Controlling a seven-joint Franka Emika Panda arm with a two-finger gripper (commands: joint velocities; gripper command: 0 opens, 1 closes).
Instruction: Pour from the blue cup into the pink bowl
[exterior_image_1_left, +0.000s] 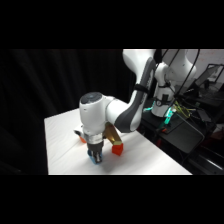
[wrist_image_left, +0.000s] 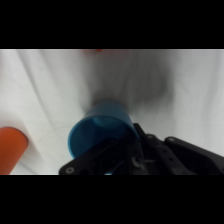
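Reaching down from above, my white arm has its two-finger gripper (exterior_image_1_left: 96, 156) low over the white table (exterior_image_1_left: 65, 145), right at the small bright blue plastic cup (wrist_image_left: 100, 131). From the side you only catch a bit of blue poking out at my fingertips, near the table's front edge, so the cup is basically tucked under me. The wrist camera shows it better: the cup's open mouth faces up toward the lens, it sits on the white cloth-like surface, and my black linkage (wrist_image_left: 145, 157) crosses right over its lower rim. I'm clamped on its rim. Just beside me in the side view there's a small red-orange block (exterior_image_1_left: 117, 149), and something tan or gold-coloured (exterior_image_1_left: 111, 134) behind it that I can't make out. A sliver of red-orange (exterior_image_1_left: 82, 139) also peeks out on my other side. In the wrist view an orange plastic cup (wrist_image_left: 11, 149) sits off at the left edge, apart from the blue one. Can't see the pink bowl clearly in either shot.
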